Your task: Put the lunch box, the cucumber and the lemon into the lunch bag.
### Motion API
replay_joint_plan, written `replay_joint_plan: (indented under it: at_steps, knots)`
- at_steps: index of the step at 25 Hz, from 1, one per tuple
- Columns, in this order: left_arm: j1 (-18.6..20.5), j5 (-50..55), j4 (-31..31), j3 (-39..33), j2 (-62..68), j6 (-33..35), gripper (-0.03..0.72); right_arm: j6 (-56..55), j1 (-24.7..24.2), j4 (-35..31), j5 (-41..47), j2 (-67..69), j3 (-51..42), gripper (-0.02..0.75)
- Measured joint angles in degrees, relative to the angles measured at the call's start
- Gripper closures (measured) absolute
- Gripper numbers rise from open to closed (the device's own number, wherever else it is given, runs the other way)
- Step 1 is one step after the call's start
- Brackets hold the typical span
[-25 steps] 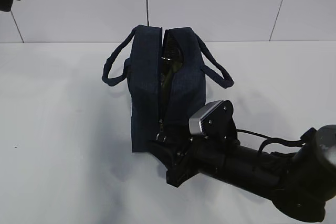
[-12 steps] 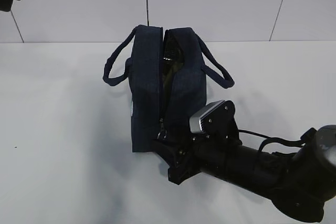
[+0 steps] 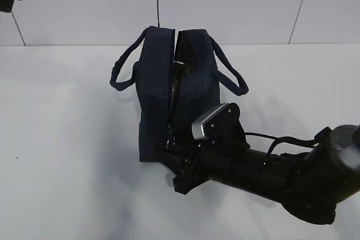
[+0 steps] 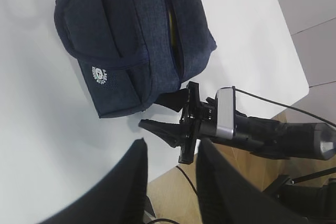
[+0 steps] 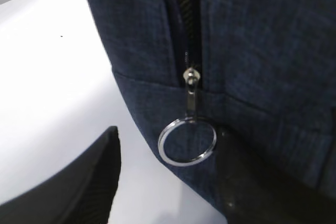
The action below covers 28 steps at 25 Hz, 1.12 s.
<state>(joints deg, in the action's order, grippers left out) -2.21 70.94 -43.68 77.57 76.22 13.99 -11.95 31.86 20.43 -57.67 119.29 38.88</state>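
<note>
Right wrist view shows the right gripper (image 5: 168, 182) with its jaws standing apart on either side of the silver ring pull (image 5: 187, 141), which hangs from the slider at the near end of the lunch bag (image 5: 252, 51); nothing is clamped yet, and whether a finger touches the ring I cannot tell. The bag stands on the white table (image 3: 62, 139) at the middle of the scene, its zipper mostly undone, and through the gap a strip of yellow shows in the left wrist view, likely the lemon (image 4: 171, 24); dark glossy contents show in the exterior view, but the cucumber and the lunch box cannot be made out separately. No loose item lies on the table, so the loading looks done and the step in hand seems to be closing the zipper. The next move, as I judge it, calls for pinching the ring squarely and drawing the slider along the track toward the far end while the bag stays put. The left gripper (image 4: 170, 182) hangs high in the upper left corner of the exterior view, jaws apart and empty. Count: one bag, two handles, one ring pull, two grippers.
</note>
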Motion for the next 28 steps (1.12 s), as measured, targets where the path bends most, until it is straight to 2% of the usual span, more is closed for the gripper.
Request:
replay_joint_plan:
  at_steps: [10, 20, 28]
  knots:
    - [0.0, -0.2, 0.0, 0.0, 0.0, 0.0, 0.461, 0.0, 0.0, -0.3, 1.2, 0.0, 0.5, 0.302]
    - [0.0, -0.3, 0.0, 0.0, 0.0, 0.0, 0.461, 0.1, 0.0, -4.8, 1.3, 0.0, 0.5, 0.305]
    - [0.0, -0.6, 0.0, 0.0, 0.0, 0.0, 0.461, 0.1, 0.0, -6.0, 1.7, 0.1, 0.5, 0.465]
